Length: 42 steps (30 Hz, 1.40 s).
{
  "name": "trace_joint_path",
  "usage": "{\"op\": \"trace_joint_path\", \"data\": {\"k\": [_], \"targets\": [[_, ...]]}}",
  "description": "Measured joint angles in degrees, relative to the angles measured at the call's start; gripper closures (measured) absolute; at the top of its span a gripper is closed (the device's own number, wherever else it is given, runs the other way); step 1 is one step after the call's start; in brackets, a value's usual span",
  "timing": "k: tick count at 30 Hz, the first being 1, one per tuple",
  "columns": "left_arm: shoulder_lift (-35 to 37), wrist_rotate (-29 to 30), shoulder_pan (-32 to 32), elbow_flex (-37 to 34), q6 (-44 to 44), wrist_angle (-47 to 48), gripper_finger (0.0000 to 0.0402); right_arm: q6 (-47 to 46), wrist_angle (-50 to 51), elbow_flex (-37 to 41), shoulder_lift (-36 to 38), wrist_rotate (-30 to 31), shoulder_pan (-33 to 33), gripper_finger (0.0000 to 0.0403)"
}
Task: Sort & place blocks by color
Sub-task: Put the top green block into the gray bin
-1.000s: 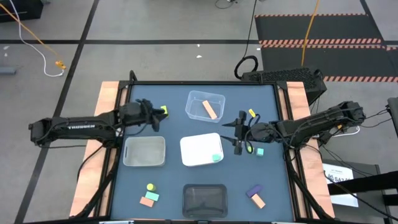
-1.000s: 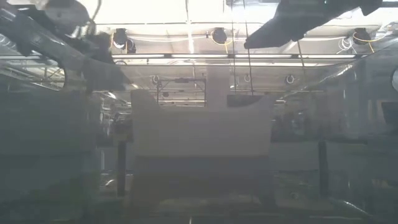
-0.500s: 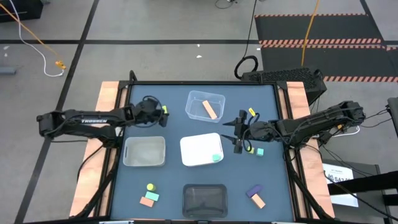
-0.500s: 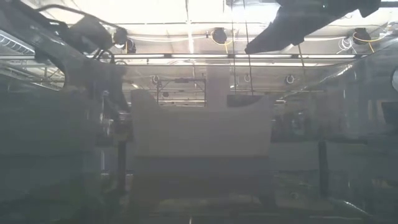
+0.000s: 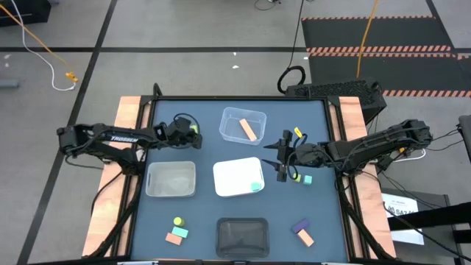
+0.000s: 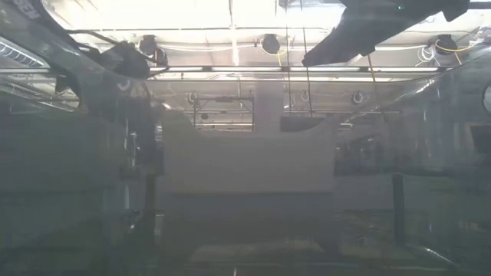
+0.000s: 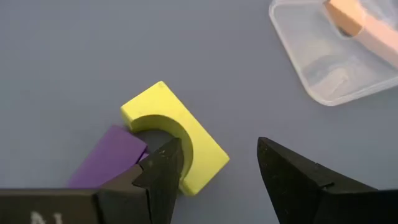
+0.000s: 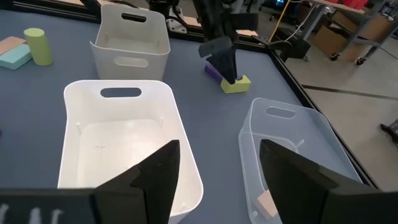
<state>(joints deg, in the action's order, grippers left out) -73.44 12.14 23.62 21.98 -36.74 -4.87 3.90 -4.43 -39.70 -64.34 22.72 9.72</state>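
Sorting has barely begun. Only two blocks sit in bins: a salmon-orange bar (image 5: 249, 130) in the clear bin (image 5: 243, 115) at the far middle of the tabletop (image 5: 206, 110), and a mint-teal block (image 5: 256, 186) at a corner of the white bin (image 5: 237, 177). The grey bin (image 5: 171, 179) and the dark bin (image 5: 242, 235) hold nothing that shows from above.

Everything else is loose. Near the front left, a yellow-green cylinder (image 5: 177, 221), a mint-teal piece (image 5: 180, 232) and a salmon-orange piece (image 5: 173, 238) lie close together. Front right, a purple block (image 5: 299, 225) touches an orange one (image 5: 305, 237). By the right arm lie a yellow bar (image 5: 298, 133), a teal cube (image 5: 307, 179) and probably one more yellow-green piece, half hidden.

The left hand (image 7: 214, 168) is at work near the far left corner, its fingers spread over a yellow-green arch block (image 7: 177, 137) that touches a purple block (image 7: 109, 155); one finger touches the arch, but nothing is pinched. The right hand (image 5: 282, 157) waits beside the white bin, spread and empty.
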Motion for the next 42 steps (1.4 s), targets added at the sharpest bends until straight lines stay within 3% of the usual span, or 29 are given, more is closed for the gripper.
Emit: {"op": "trace_joint_path", "data": {"k": [12, 15, 20, 28, 37, 42], "targets": [[-6.0, 0.4, 0.0, 0.1, 3.7, -4.8, 0.0196, -0.1, 0.0, 0.0, 0.0, 0.0, 0.0, 0.0188], [-6.0, 1.2, 0.0, 0.1, 4.0, -4.4, 0.022, -0.2, 0.0, 0.0, 0.0, 0.0, 0.0, 0.0188], [-6.0, 1.7, 0.0, 0.0, 4.0, -4.4, 0.0293, -0.2, 0.0, 0.0, 0.0, 0.0, 0.0, 0.0188], [-6.1, 1.4, -0.1, 0.0, 3.2, -6.0, 0.0298, -0.2, 0.0, 0.0, 0.0, 0.0, 0.0, 0.0188], [-1.0, -2.2, -0.2, -0.1, 3.7, -12.8, 0.0307, -0.2, 0.0, 0.0, 0.0, 0.0, 0.0, 0.0188], [4.3, -4.6, -1.5, -0.1, 8.2, -19.9, 0.0307, -0.2, 0.0, 0.0, 0.0, 0.0, 0.0, 0.0188]]}}
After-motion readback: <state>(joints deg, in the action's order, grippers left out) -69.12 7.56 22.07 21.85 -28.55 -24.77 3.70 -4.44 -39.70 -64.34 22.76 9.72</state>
